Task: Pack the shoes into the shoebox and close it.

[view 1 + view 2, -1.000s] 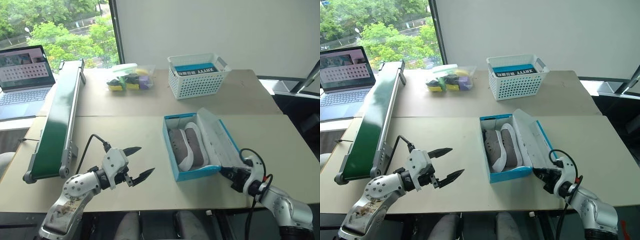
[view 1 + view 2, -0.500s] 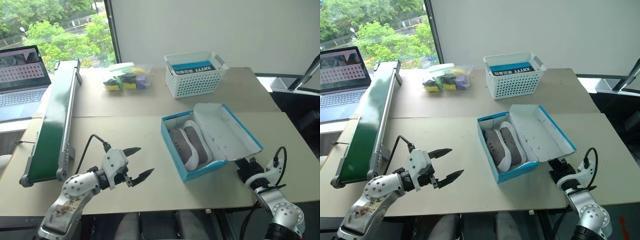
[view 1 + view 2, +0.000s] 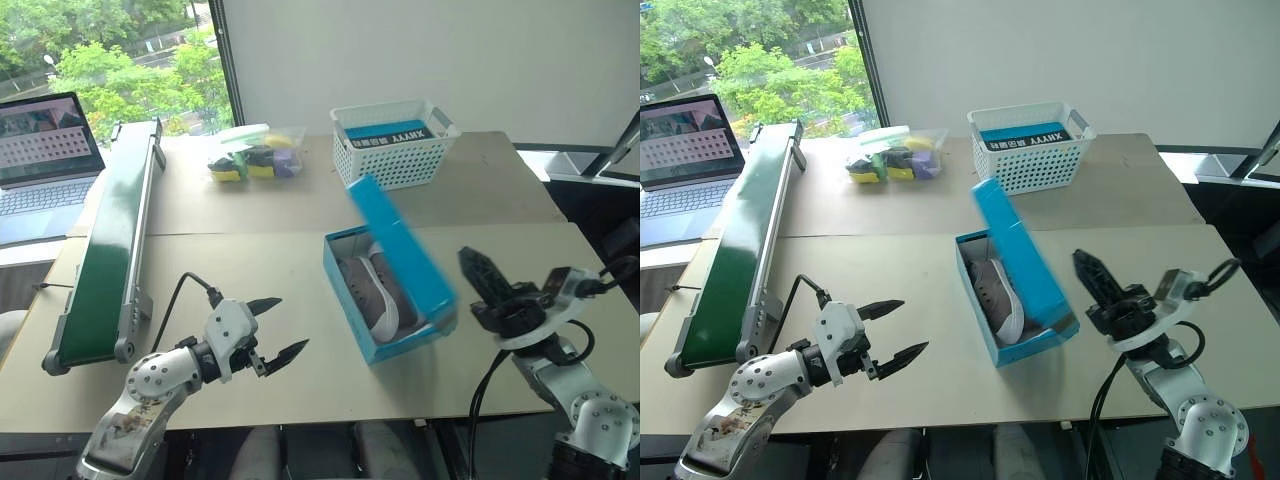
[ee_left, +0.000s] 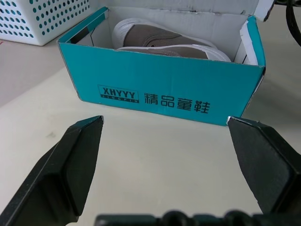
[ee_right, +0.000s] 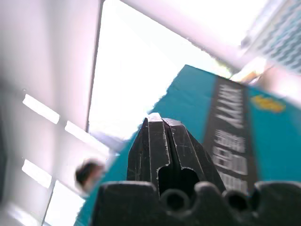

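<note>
Two shoes (image 3: 385, 292) sit in one blue shoebox (image 3: 392, 345); there is one white basket (image 3: 395, 145); one clear bag (image 3: 255, 155) of small colourful things; one laptop (image 3: 45, 160); one long green belt (image 3: 105, 245); two tables (image 3: 250, 275) pushed together; two robot hands, left hand (image 3: 274, 331) and right hand (image 3: 476, 270).

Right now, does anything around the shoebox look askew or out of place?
Yes. The shoebox lid stands tilted in mid-swing over the sneakers, not shut. The box sits skewed to the table edge. Nothing is spilled.
</note>
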{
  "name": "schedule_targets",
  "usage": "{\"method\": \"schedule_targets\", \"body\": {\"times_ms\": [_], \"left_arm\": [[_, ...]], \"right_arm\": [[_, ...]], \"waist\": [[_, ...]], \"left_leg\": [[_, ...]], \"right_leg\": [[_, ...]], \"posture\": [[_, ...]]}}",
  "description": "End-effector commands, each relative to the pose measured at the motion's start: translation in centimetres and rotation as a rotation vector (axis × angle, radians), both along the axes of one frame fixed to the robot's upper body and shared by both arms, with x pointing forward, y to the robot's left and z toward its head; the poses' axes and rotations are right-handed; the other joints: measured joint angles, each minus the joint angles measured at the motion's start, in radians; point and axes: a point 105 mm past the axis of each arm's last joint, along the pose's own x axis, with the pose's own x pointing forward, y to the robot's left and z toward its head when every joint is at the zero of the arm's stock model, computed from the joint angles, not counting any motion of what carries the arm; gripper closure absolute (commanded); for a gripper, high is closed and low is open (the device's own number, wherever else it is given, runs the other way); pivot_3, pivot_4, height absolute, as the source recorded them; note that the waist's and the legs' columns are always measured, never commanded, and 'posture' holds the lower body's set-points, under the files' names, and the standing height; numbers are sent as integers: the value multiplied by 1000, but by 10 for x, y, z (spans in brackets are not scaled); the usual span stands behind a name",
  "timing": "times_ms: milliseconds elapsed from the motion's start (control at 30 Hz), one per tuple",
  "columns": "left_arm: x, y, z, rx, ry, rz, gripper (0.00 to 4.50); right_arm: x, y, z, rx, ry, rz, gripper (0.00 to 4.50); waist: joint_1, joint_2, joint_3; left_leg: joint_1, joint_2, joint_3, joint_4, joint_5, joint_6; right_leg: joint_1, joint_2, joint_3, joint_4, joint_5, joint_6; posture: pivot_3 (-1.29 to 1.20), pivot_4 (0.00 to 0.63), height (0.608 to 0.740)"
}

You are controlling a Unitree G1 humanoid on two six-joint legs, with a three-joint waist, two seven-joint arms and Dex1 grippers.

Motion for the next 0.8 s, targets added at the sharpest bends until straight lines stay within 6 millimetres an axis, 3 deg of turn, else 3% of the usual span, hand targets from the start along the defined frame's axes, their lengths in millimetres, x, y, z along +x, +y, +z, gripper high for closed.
{"method": "schedule_targets", "body": {"times_ms": [33, 100, 200, 333, 400, 500, 633, 800], "left_arm": [[-1, -4, 9, -2, -42, -9, 0], [-1, -5, 9, -1, -42, -8, 0], [-2, -5, 9, 1, -42, -4, 0], [-1, -5, 9, 0, -43, 6, 0], [-1, -5, 9, 0, -43, 11, 0], [-1, -5, 9, 1, -44, 18, 0], [-1, -4, 9, -1, -44, 35, 0], [0, -2, 8, 6, -41, 61, 0]], "right_arm": [[-4, 42, -15, -385, -47, 171, 4451], [13, 47, -17, -527, -85, 132, 4451], [37, 59, -3, -646, -202, 55, 4451], [59, 77, 19, -651, -299, -19, 4451], [67, 86, 21, -666, -311, -35, 4451], [75, 98, 1, -804, -308, -21, 4451], [85, 96, -63, -1098, -230, 37, 4451], [88, 92, -79, -1138, -212, 56, 4451]], "waist": [[-2, 0, 0], [-3, -1, 0], [0, -1, 0], [3, -1, 0], [6, -1, 0], [8, -2, -1], [7, -2, -1], [4, -6, -4]], "left_leg": [[0, 0, 0, 0, 0, 0], [0, 0, 1, 0, 0, 0], [0, 0, 2, 0, 0, 0], [-3, -1, 1, 0, 0, 0], [-5, -1, 1, 0, 0, 0], [-11, -2, 1, 0, 0, 0], [-12, -2, 1, 1, 0, 0], [-6, -1, 1, 1, 0, 0]], "right_leg": [[0, 0, 0, 0, 0, 0], [0, 0, 0, 0, 0, 0], [-1, 0, 1, 0, 0, 0], [-4, 0, 0, 0, 0, 0], [-6, 0, 0, 1, 1, -1], [-12, -1, 0, 2, 4, -6], [-14, -2, 0, 3, 5, -6], [-9, -1, 0, 3, 5, -6]], "posture": [[0, 150, 737], [0, 150, 737], [0, 150, 737], [0, 150, 737], [0, 150, 737], [0, 150, 737], [0, 150, 737], [0, 150, 737]]}}
